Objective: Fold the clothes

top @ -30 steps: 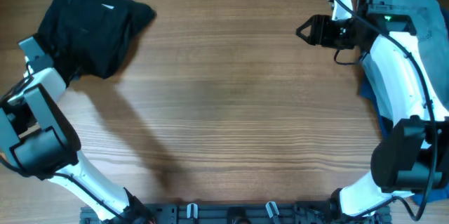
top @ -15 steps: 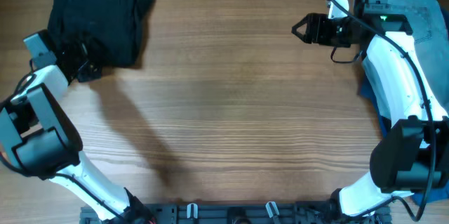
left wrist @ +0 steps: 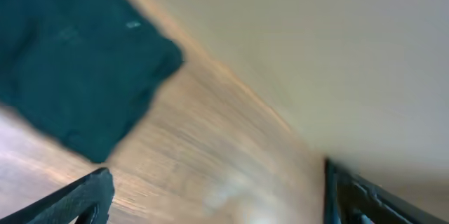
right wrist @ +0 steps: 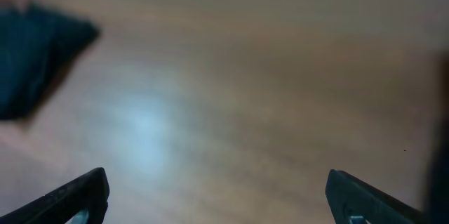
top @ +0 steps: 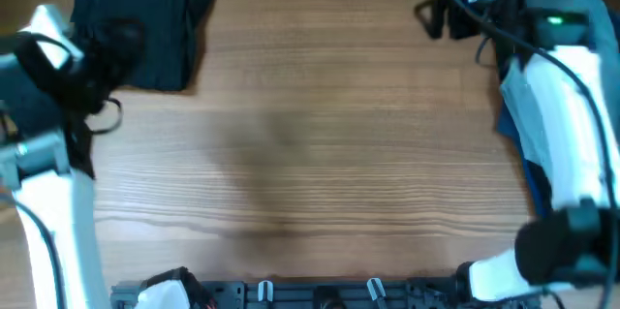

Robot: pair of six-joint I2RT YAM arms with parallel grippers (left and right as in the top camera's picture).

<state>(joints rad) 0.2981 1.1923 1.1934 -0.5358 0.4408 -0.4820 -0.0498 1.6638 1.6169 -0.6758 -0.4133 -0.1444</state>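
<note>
Our left arm (top: 53, 207) and right arm (top: 562, 125) wear smooth white shells over black joints. Behind the right jaws, thin black cables (top: 482, 52) loop, and a green light (top: 554, 21) glows. Our fingertips (right wrist: 77, 194) are dark.

Robot lab workbench, wood-grain table (top: 320, 164), white-and-black left arm (top: 56, 217) and right arm (top: 562, 106) mounted by a metal rail (top: 310, 293) at the near edge, plain pale wall (left wrist: 316, 34) beyond.

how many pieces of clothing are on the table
At least 3: a black garment far left, and a pale blue one on a dark blue one far right, partly under the right arm; more may be hidden there.
</note>
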